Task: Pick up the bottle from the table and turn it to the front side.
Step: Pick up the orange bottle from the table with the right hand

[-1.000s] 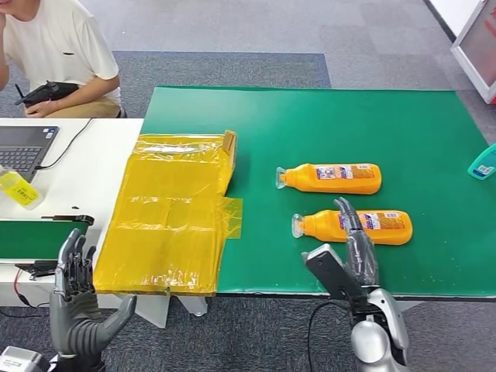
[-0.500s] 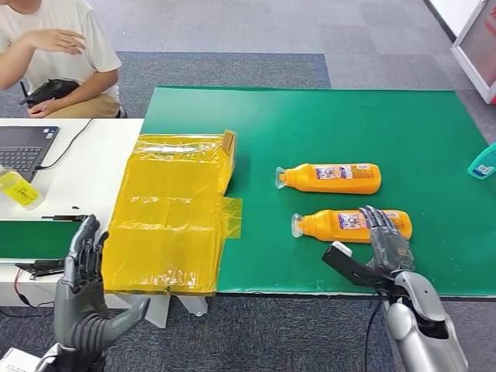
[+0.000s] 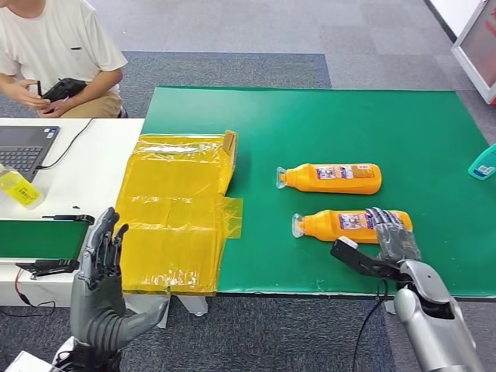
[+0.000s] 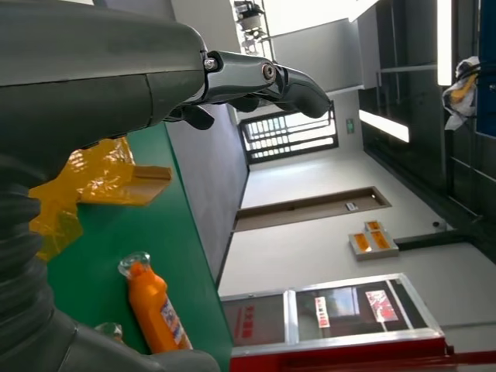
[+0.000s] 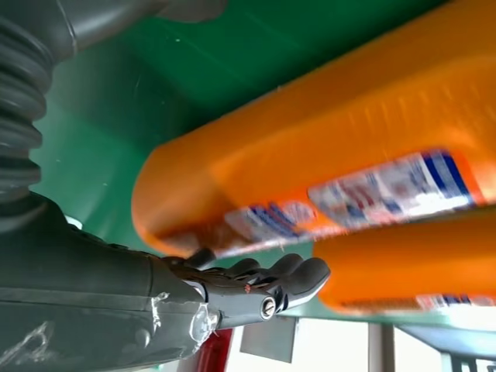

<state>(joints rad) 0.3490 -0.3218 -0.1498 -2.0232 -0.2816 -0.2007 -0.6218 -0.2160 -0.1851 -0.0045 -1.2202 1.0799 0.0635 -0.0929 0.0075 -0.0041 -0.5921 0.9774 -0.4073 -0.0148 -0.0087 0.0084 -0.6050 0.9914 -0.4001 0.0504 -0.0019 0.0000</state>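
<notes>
Two orange bottles with clear caps lie on their sides on the green table mat (image 3: 351, 124), caps pointing left. The nearer bottle (image 3: 345, 225) has its base end under the fingers of my right hand (image 3: 393, 236), which is spread above it with the thumb (image 3: 356, 258) on the side nearer the table's front edge; I cannot tell whether the fingers touch it. The right wrist view shows that bottle (image 5: 328, 167) close up beyond my fingers (image 5: 257, 283). The farther bottle (image 3: 330, 177) lies untouched. My left hand (image 3: 99, 291) is raised off the table's left front, fingers apart, holding nothing.
A crumpled yellow plastic sheet (image 3: 170, 209) covers the mat's left end. On the white desk to the left stand a laptop (image 3: 23, 147) and a cable. A seated person (image 3: 58, 54) holds a dark controller. A teal object (image 3: 484, 163) sits at the right edge.
My right hand has swung right and forward, from beside the nearer bottle's middle to over its base end. The left hand has risen and drifted right. The person's arms have moved.
</notes>
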